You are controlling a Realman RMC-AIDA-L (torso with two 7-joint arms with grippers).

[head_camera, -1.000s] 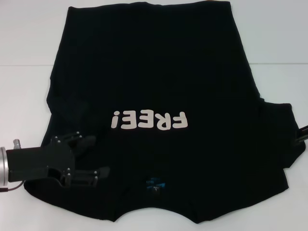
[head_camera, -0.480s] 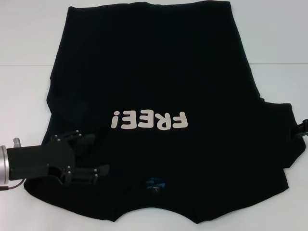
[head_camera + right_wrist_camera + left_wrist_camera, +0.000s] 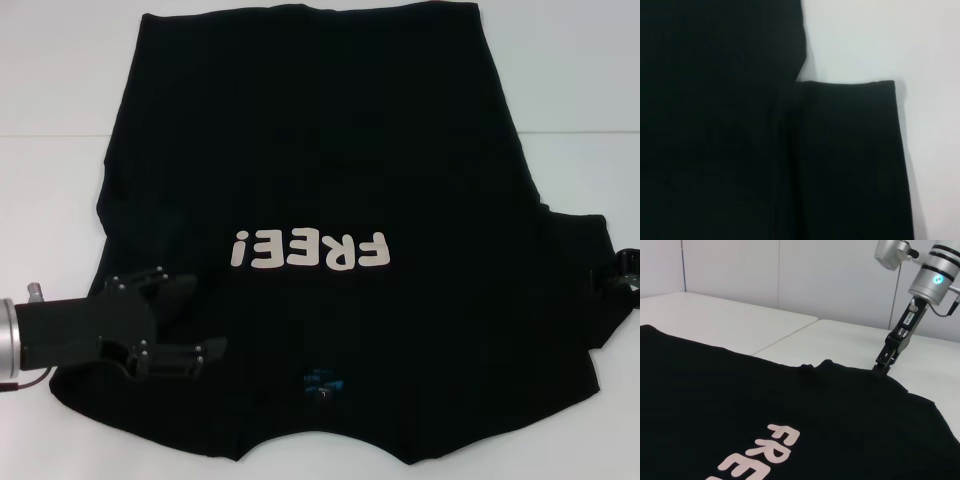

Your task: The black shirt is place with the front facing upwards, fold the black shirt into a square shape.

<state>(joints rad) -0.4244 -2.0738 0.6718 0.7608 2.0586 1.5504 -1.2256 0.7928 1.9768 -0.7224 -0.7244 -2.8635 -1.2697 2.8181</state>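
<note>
A black shirt (image 3: 330, 180) lies spread flat, front up, across a white tabletop (image 3: 50, 90), its cream "FREE!" lettering (image 3: 307, 250) reading upside down from the robot's head and its small blue neck label (image 3: 322, 381) near the six o'clock edge. The sleeve on the left is already folded in, but the body is open and the sleeve at three o'clock lies out flat, so the rest of the job of squaring the garment appears still ahead.

The left tool (image 3: 185, 320) hovers over or rests on the shoulder area at about eight o'clock, its two fingers spread apart with nothing clamped between them; whether the tips touch the cloth cannot be told.

The right tool (image 3: 881, 367) stands at the sleeve edge at three o'clock, pointing steeply down with its tip at the fabric's border. Its fingers are apart. The right wrist camera shows only the sleeve (image 3: 850, 160), the side of the shirt's body and bare tabletop beside them.
</note>
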